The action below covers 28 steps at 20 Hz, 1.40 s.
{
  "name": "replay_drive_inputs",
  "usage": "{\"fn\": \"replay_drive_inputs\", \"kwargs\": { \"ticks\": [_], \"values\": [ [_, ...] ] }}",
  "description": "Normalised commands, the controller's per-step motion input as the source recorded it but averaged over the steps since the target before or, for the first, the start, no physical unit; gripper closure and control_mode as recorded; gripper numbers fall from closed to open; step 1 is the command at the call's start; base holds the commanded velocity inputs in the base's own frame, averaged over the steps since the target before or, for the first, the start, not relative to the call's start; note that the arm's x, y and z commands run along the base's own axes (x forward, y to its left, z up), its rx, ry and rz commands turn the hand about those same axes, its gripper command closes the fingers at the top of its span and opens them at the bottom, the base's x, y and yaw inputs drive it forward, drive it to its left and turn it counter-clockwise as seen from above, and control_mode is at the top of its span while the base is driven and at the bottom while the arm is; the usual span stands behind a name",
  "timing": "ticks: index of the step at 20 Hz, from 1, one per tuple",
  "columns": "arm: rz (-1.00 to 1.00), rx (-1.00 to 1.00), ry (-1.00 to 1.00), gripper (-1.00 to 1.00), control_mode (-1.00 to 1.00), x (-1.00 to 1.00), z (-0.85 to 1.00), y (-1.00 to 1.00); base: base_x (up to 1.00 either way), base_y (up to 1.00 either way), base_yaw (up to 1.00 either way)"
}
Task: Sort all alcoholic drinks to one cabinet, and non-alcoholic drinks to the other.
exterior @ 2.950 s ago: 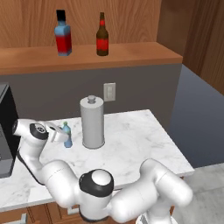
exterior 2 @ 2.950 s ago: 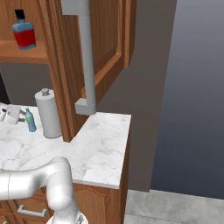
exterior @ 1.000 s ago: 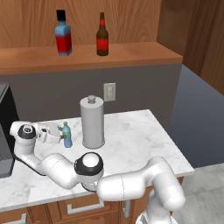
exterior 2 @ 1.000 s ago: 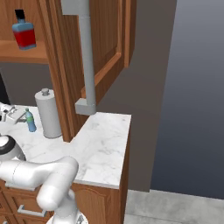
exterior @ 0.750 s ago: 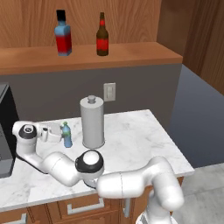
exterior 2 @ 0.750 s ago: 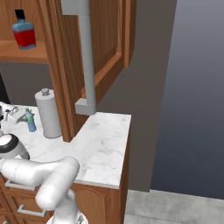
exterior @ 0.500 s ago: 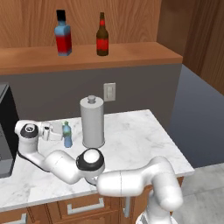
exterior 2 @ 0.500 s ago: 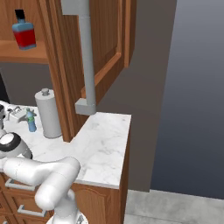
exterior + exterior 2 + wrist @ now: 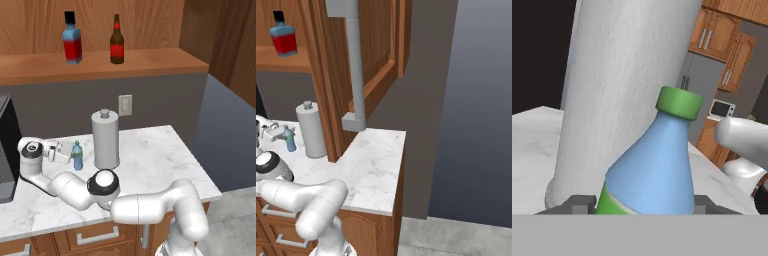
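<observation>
The small light-blue bottle with a green cap stands upright on the marble counter, just left of the paper-towel roll. My gripper reaches in from the left and has it between its fingers. In the hand view the bottle sits close up, and both fingertips press its lower sides. From the right base view the bottle and gripper sit at the far left. On the cabinet shelf above stand the squarish blue bottle and the dark-brown long-necked bottle.
The white paper-towel roll stands right beside the bottle. A black appliance bounds the counter on the left. A wall outlet is behind the roll. The open cabinet door hangs over the counter's right part.
My hand slid a little to the right up to the bottle, and the fingers have closed in from wide open onto its sides. The bottles on the shelf have not moved.
</observation>
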Motion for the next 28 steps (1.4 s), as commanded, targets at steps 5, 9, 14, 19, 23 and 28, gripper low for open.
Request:
{"fn": "replay_drive_inputs", "kwargs": {
  "ticks": [5,9,14,19,23,28],
  "values": [
    [0.00,0.00,-0.02,1.00,-1.00,-0.73,0.37,-0.42,0.00,0.00,0.00],
    [0.05,0.00,-0.06,1.00,-1.00,-0.67,0.54,-0.29,0.00,0.00,0.00],
    [0.10,0.00,-0.07,1.00,-1.00,-0.81,0.43,-0.17,0.00,0.00,0.00],
    [0.12,0.00,-0.02,1.00,-1.00,-0.66,0.53,-0.27,0.00,0.00,0.00],
    [0.15,0.00,0.00,1.00,-1.00,-0.60,0.44,-0.32,0.00,0.00,0.00],
    [0.21,0.00,0.00,1.00,-1.00,-0.64,0.36,-0.42,0.00,0.00,0.00]
  ]
}}
